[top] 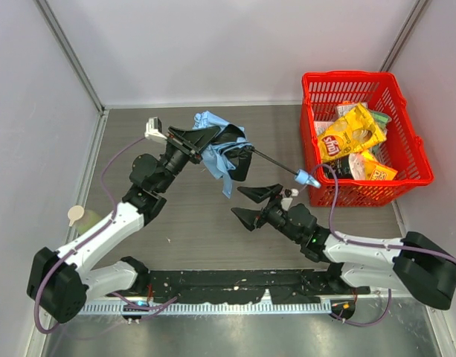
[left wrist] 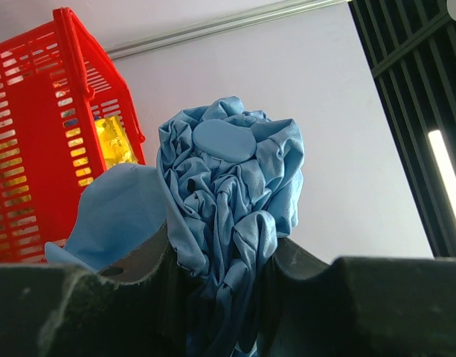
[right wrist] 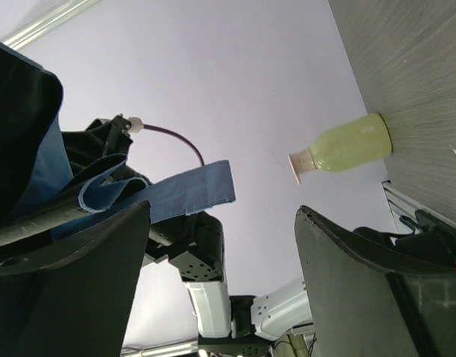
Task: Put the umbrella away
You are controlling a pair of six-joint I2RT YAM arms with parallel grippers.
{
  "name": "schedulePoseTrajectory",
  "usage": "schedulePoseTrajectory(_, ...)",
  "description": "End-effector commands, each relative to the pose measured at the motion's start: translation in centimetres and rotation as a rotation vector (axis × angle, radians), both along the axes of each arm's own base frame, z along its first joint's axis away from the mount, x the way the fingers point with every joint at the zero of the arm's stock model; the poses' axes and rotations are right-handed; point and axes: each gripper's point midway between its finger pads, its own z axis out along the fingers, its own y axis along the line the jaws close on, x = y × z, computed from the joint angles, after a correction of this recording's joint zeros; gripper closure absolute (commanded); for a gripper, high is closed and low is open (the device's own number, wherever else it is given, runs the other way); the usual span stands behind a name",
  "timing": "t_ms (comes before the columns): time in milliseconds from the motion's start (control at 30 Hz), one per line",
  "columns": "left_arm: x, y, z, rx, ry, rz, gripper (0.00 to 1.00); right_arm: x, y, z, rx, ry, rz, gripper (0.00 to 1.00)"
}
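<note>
Bright, even overhead light; soft shadows, little blur.

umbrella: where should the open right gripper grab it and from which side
Probably the bare black shaft, midway between the bunched canopy and the blue handle. Bring the right gripper in from the near side, fingers straddling it: it's thin, straight and exposed, while the left gripper pinches the canopy.
</note>
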Motion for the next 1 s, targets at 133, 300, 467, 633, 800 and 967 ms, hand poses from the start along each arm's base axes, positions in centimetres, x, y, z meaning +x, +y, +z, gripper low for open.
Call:
schedulePoseTrajectory(133, -2.3, 1.0, 4.9, -0.172, -0.07, -0.061, 1.0, 3.8, -6.5, 2.7, 0.077, -0.317, -0.194, 0.09)
schedulePoseTrajectory(300, -3.3, 0.4, 6.1, -0.164, -0.064, -0.128, 1.0, 0.1, -1.8, 3.6, -0.028, -0.742, 0.271, 0.08)
schedulePoseTrajectory(467, -5.1, -0.4, 7.3, -0.155, -0.067, -0.234, 1.0, -1.9, -0.4, 3.4, -0.116, -1.067, 0.419, 0.09)
schedulePoseTrajectory(633, -7.2, -1.1, 8.5, -0.122, -0.09, -0.339, 1.0, -3.3, -1.1, 4.1, -0.206, -1.34, 0.384, 0.08)
schedulePoseTrajectory(800, -9.8, -1.5, 10.3, -0.122, -0.158, -0.464, 1.0, -4.7, -1.7, 5.2, -0.264, -1.568, 0.345, 0.09)
schedulePoseTrajectory(967, -11.7, -1.2, 12.1, -0.153, -0.19, -0.547, 1.0, -6.2, -1.4, 8.9, -0.223, -1.787, 0.332, 0.12)
